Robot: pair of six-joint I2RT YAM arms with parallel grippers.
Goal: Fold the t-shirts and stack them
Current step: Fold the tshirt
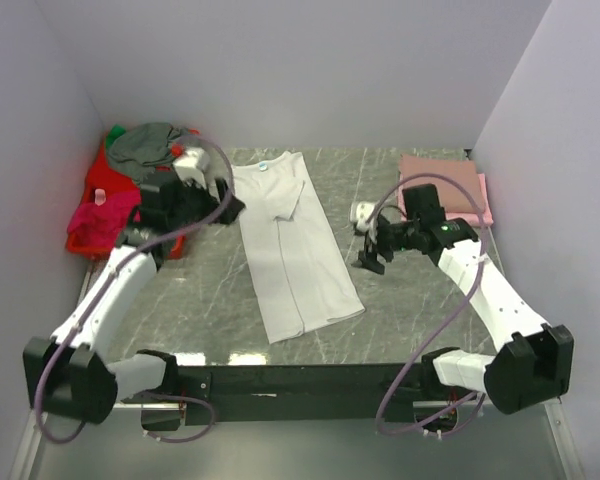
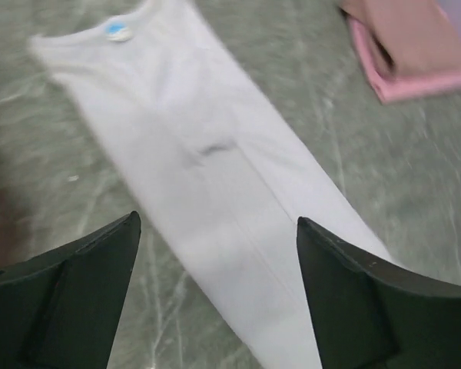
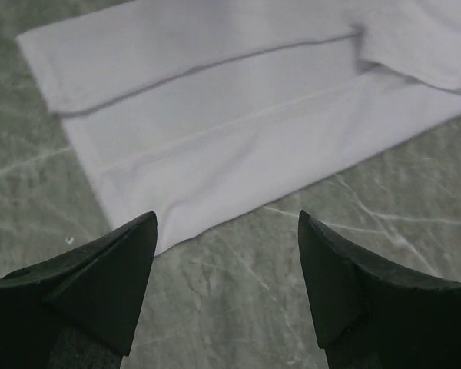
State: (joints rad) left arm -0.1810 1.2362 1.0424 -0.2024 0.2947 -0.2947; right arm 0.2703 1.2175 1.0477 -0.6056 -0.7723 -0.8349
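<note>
My left hand [image 2: 217,223] hangs with its fingers spread wide and nothing between them, just off the left edge of the white t-shirt [image 1: 290,245], up by its collar end. My right hand [image 3: 225,219] is spread just as wide and grips nothing. It hovers over bare counter [image 1: 400,300] to the right of the white t-shirt, apart from the cloth, with the hem end lying just beyond its fingertips in the wrist view. The white t-shirt lies flat, folded lengthwise into a long strip. Its light-blue neck label [image 2: 118,31] is at the far end, one short sleeve is turned in over its right side, and the hem points toward the near edge. Well to the right of the white t-shirt, by the far corner, the dusty pink t-shirt [image 1: 442,180] sits folded on top of the brighter pink t-shirt [image 2: 422,81]. To the left of the white t-shirt stands the red basket [image 1: 80,243], holding the grey t-shirt [image 1: 145,145] and the magenta t-shirt [image 1: 100,212] in a loose heap.
</note>
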